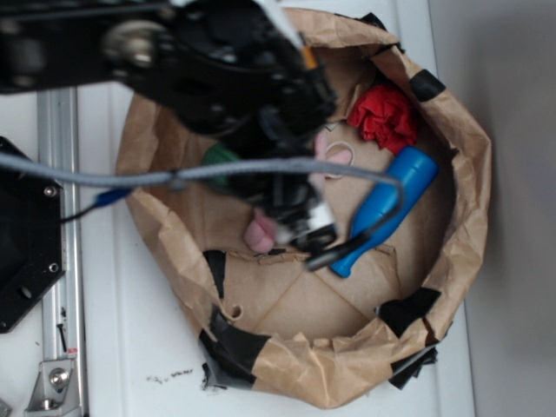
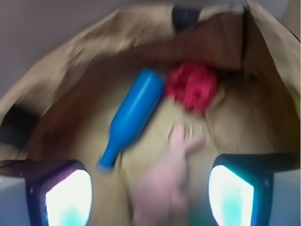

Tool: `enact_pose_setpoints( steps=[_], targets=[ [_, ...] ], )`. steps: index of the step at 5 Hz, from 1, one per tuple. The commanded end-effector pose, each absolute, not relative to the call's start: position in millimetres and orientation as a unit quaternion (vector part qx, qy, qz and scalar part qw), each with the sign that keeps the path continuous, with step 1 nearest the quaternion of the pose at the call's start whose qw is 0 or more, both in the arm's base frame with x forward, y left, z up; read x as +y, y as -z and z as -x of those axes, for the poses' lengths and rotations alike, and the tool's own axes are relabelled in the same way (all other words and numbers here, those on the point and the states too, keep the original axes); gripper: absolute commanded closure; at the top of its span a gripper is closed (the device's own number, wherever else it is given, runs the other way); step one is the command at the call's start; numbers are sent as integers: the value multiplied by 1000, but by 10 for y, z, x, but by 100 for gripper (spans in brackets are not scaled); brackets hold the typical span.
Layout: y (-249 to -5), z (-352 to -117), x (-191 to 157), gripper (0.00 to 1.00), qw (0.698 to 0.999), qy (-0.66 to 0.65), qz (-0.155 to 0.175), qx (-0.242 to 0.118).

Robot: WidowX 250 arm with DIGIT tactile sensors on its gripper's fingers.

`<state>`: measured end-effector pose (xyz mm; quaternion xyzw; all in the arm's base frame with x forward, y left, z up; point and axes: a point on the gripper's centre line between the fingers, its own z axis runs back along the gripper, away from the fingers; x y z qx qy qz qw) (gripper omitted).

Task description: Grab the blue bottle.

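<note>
The blue bottle lies on its side inside a brown paper-lined basket, its wide body toward the red cloth and its narrow neck toward the basket's middle. My gripper is open, its two fingers wide apart at the bottom of the blurred wrist view. A pink plush lies below the gap between them; the bottle's neck is ahead and to the left. In the exterior view the black arm and gripper hang over the basket's middle, just left of the bottle's neck, covering much of the pink plush.
A crumpled red cloth sits at the basket's far side beside the bottle's wide end. A green object peeks out under the arm. Black tape patches mark the basket's raised paper walls. A grey cable crosses the scene.
</note>
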<state>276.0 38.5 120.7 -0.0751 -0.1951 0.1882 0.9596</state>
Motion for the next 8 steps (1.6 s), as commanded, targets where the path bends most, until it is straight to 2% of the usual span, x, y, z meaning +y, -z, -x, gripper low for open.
enact_pose_setpoints(
  steps=[1, 2, 3, 4, 5, 6, 7, 8],
  targets=[
    [-806, -3261, 345, 0, 945, -218, 70, -236],
    [-708, -3340, 85, 0, 946, -228, 90, -214],
    [-767, -3434, -86, 0, 946, -227, 103, -207],
    [-752, -3346, 16, 100, 954, -229, 65, -184],
    [-820, -3267, 168, 100, 966, -197, 10, -165],
    [-1027, -3199, 290, 100, 969, -173, -9, -177],
    [-1403, -3110, 402, 100, 969, -148, -2, -197],
    [-1680, -2952, 562, 0, 949, -196, 19, -247]
  ],
)
